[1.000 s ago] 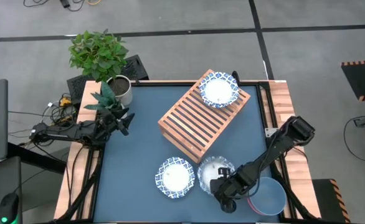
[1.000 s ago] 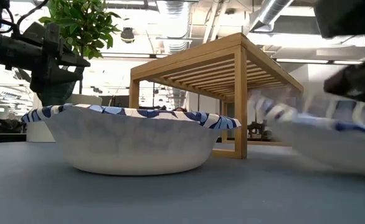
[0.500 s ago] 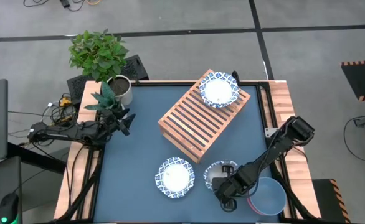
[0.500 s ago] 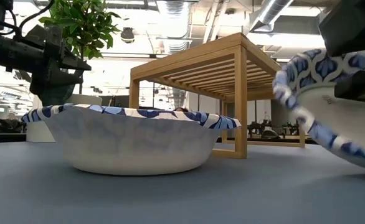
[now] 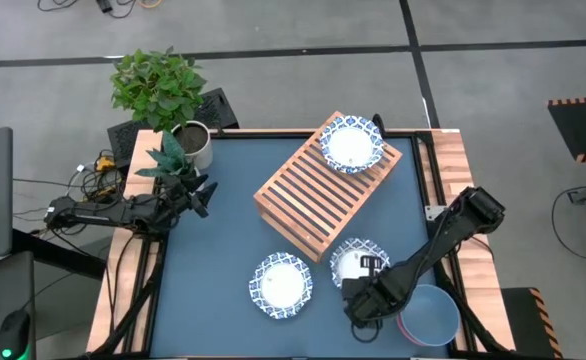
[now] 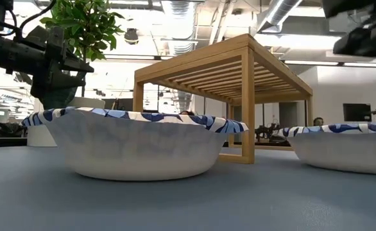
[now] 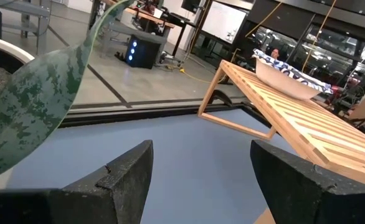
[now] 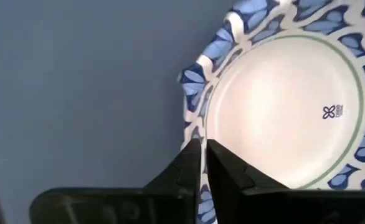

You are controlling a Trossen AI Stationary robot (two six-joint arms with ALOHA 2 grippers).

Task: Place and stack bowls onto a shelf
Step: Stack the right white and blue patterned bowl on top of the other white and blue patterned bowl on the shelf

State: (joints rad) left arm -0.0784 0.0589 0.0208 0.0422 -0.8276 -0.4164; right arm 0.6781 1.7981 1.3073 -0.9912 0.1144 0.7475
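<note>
1. The shelf (image 5: 326,184) is a low rectangular rack of pale wood with a top of parallel slats, set at an angle on the matte blue tabletop (image 5: 223,230); everything below is placed from it.
2. One round bowl (image 5: 351,145), with a scalloped blue-and-white rim and a smooth white centre, sits on the shelf's far-right end.
3. A second patterned bowl (image 5: 281,285) rests on the tabletop just in front of the shelf's near corner; in the low view its plain white, slightly crinkled wall (image 6: 136,151) flares upward.
4. A third patterned bowl (image 5: 358,263) lies flat on the tabletop to the right of that one, near the shelf's front edge.
5. The right gripper (image 5: 358,291) is at this third bowl's near rim, its two dark fingers (image 8: 192,163) nearly closed in the air above the bowl.
6. A plain blue bowl (image 5: 433,315) lies farther right, partly under the right arm.
7. The left gripper (image 5: 199,196) waits well left of the shelf beside a potted plant (image 5: 163,95), jaws spread wide and holding nothing.
</note>
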